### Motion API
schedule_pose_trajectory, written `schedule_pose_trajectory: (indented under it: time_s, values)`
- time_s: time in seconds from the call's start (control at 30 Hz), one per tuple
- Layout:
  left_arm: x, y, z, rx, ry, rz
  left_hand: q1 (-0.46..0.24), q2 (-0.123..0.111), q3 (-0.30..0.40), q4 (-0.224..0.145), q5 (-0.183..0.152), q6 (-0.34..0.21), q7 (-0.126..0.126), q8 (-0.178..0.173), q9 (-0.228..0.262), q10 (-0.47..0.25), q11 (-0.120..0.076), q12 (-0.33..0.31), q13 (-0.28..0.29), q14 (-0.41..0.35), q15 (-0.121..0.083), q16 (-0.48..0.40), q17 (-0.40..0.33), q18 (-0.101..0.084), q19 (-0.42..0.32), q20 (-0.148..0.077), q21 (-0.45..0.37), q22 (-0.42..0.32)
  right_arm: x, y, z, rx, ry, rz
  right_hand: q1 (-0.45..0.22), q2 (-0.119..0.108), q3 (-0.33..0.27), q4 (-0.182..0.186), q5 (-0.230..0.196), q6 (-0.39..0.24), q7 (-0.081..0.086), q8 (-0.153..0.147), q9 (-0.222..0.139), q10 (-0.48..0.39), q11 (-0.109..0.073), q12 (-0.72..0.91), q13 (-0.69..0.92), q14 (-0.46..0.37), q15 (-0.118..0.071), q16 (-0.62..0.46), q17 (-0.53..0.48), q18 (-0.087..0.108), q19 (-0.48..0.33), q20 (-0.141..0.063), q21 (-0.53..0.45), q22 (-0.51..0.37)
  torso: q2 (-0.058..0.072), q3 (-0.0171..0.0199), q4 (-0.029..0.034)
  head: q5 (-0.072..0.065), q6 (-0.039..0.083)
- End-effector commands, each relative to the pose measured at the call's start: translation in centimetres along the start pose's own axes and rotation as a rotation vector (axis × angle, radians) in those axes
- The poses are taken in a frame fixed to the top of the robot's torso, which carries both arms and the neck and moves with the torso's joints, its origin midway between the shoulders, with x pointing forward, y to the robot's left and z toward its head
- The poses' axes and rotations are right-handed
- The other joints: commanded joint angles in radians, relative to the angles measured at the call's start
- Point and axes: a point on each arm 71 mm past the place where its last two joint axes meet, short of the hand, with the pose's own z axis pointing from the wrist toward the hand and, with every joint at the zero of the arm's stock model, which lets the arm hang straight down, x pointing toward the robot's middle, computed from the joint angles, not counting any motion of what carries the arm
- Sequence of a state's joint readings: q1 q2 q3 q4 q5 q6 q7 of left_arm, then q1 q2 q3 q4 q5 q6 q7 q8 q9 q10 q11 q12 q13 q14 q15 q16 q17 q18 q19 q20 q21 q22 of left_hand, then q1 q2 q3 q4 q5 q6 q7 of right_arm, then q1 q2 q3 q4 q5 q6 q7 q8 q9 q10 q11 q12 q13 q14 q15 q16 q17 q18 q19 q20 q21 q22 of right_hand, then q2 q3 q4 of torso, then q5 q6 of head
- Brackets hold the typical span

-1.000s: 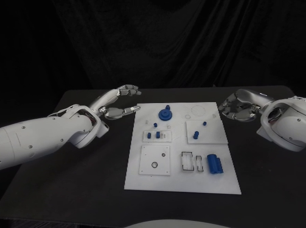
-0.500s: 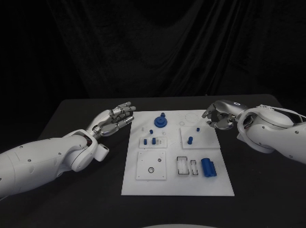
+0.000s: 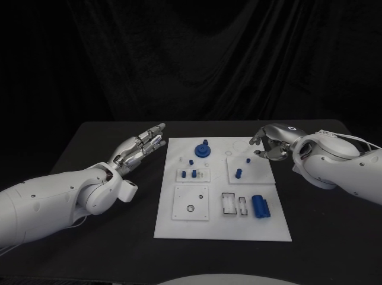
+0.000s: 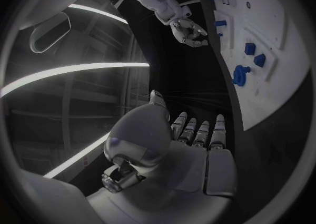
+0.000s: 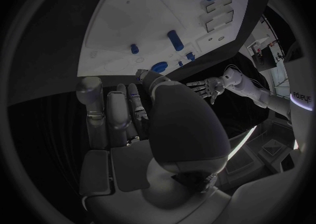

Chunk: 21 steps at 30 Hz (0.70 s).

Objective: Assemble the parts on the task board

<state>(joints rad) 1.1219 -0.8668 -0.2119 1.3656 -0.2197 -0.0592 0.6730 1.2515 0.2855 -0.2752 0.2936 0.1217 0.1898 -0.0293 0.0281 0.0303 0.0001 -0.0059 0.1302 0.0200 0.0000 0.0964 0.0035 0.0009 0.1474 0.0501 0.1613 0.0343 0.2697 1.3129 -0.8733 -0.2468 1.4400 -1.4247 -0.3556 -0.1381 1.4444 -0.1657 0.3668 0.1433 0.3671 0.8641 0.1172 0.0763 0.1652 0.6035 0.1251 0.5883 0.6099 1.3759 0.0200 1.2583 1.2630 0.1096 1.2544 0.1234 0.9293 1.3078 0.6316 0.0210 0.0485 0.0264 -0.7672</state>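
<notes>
We see the board (image 3: 223,228) lying flat in the middle of the table (image 3: 88,249), between the two hands. Blue parts sit on it: a round gear-like part (image 3: 203,149) at the far end, nearest the left hand's fingertips; small pegs (image 3: 188,174) in a plate just behind it; two pegs (image 3: 238,173) on the plate below the right hand; and a larger cylinder (image 3: 260,205) at the near end, well away from both hands.

The left hand (image 3: 142,145) is held off the board's far left corner, just beside its edge, above the table. Its fingers are stretched out straight and close together, pointing away from the robot, and it holds nothing; the left wrist view shows the palm flat with the fingers side by side.

The right hand (image 3: 270,141) hangs over the board's far right corner. Its fingers are curled inward toward the palm, and we see nothing held in them. It touches no part.
</notes>
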Motion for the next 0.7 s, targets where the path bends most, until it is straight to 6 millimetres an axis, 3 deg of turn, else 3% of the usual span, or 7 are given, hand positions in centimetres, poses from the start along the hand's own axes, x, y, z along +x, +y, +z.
schedule_pose_trajectory:
  time_s: [0.03, 0.2, 0.27, 0.33, 0.4, 0.53, 0.7]
  values:
    - [-0.2, -1.1, 0.0, 0.164, 0.002, -0.158, 0.236, -0.044, 0.168, -0.188, 0.474, -0.004, 0.006, -0.002, -0.003, 0.000, 0.012, -0.013, -0.001, 0.000, 0.018, -0.004, -0.001, -0.026, -0.002, 0.002, -0.005, -0.015, 0.1, 0.0, 0.0, -0.018, -0.021, -0.010, -0.009, 0.003, -0.005, 0.001, -0.003, -0.005, 0.001, -0.001, 0.000, -0.005, -0.002, -0.006, -0.004, -0.003, 0.007, 0.004, -0.002, 0.015, 0.001, 0.008, -0.001, 0.095, 0.003, -0.0009, 0.0020, 0.007, 0.004]
    - [-1.1, -0.7, -0.1, 0.138, -0.002, -0.167, 0.184, -0.059, 0.617, -0.570, 0.502, 0.084, 0.081, 0.007, 0.006, 0.033, 0.030, 0.017, 0.004, 0.000, 0.031, -0.004, -0.001, -0.031, 0.005, 0.012, -0.003, -0.042, 0.2, 0.0, 0.0, -0.019, -0.018, -0.010, -0.005, 0.006, -0.004, 0.000, -0.002, -0.001, 0.002, 0.002, 0.001, -0.003, -0.002, -0.007, -0.009, -0.004, 0.006, 0.003, -0.004, 0.016, 0.000, 0.007, -0.004, 0.095, 0.021, -0.0004, 0.0011, 0.002, 0.030]
    - [-1.4, -0.6, -0.1, 0.135, -0.011, -0.160, 0.146, -0.109, 0.992, -0.584, 0.667, 0.150, 0.087, 0.020, 0.015, 0.056, 0.040, 0.048, 0.010, 0.005, 0.046, -0.002, 0.001, -0.029, 0.026, 0.032, 0.004, -0.021, 0.2, 0.0, 0.0, -0.018, -0.017, -0.011, -0.004, 0.006, -0.004, 0.000, -0.002, 0.000, 0.003, 0.002, 0.001, -0.003, -0.002, -0.007, -0.010, -0.004, 0.006, 0.003, -0.004, 0.016, 0.000, 0.007, -0.004, 0.095, 0.024, -0.0003, 0.0021, -0.003, 0.037]
    - [-1.6, -0.6, 0.0, 0.138, -0.019, -0.152, 0.093, -0.129, 1.100, -0.523, 0.580, 0.166, 0.099, 0.023, 0.015, 0.064, 0.046, 0.055, 0.011, 0.010, 0.051, 0.000, 0.002, -0.029, 0.037, 0.035, 0.009, -0.011, 0.2, -0.1, 0.0, -0.017, -0.018, -0.011, -0.003, 0.007, -0.004, -0.001, -0.001, 0.000, 0.003, 0.003, 0.001, -0.002, -0.002, -0.007, -0.012, -0.004, 0.005, 0.003, -0.005, 0.017, 0.000, 0.007, -0.005, 0.094, 0.030, 0.0000, 0.0039, -0.012, 0.053]
    - [-1.8, -0.6, 0.1, 0.146, -0.026, -0.145, 0.061, -0.107, 0.947, -0.309, 0.183, 0.177, 0.104, 0.024, 0.017, 0.072, 0.051, 0.058, 0.013, 0.013, 0.051, 0.000, 0.003, -0.032, 0.041, 0.029, 0.012, -0.005, 0.2, -0.2, 0.0, -0.015, -0.019, -0.012, -0.003, 0.008, -0.006, 0.001, -0.007, 0.003, 0.006, 0.005, 0.002, 0.002, -0.003, -0.008, -0.018, -0.004, 0.005, 0.003, -0.005, 0.017, 0.000, 0.007, -0.007, 0.094, 0.034, 0.0008, 0.0055, -0.021, 0.061]
    - [-1.7, -0.5, 0.3, 0.149, -0.020, -0.158, -0.135, -0.222, 0.554, -0.002, -0.040, 0.123, 0.093, 0.011, 0.010, 0.067, 0.062, 0.037, 0.011, 0.009, 0.058, -0.001, 0.002, -0.035, 0.041, 0.035, 0.000, -0.033, 0.2, -0.3, 0.0, -0.014, -0.020, -0.013, -0.009, 0.011, -0.017, 0.009, -0.042, 0.004, 0.008, 0.007, 0.003, 0.008, -0.004, -0.008, -0.035, -0.004, 0.006, 0.004, -0.009, 0.017, 0.002, 0.007, -0.010, 0.093, 0.046, 0.0045, 0.0073, -0.030, 0.076]
    - [-1.4, -0.4, 0.7, 0.134, -0.007, -0.244, -0.249, -0.139, 0.332, 0.001, -0.076, 0.066, 0.109, 0.006, 0.005, 0.043, 0.072, -0.004, 0.005, 0.000, 0.065, -0.004, -0.001, -0.037, 0.021, 0.039, -0.004, -0.076, 0.2, -0.3, 0.1, -0.016, -0.013, -0.014, -0.014, 0.015, -0.032, 0.019, -0.081, 0.004, 0.007, 0.009, 0.004, 0.013, -0.004, -0.004, -0.051, -0.003, 0.007, 0.006, -0.012, 0.016, 0.005, 0.008, -0.013, 0.093, 0.054, 0.0080, 0.0052, -0.029, 0.076]
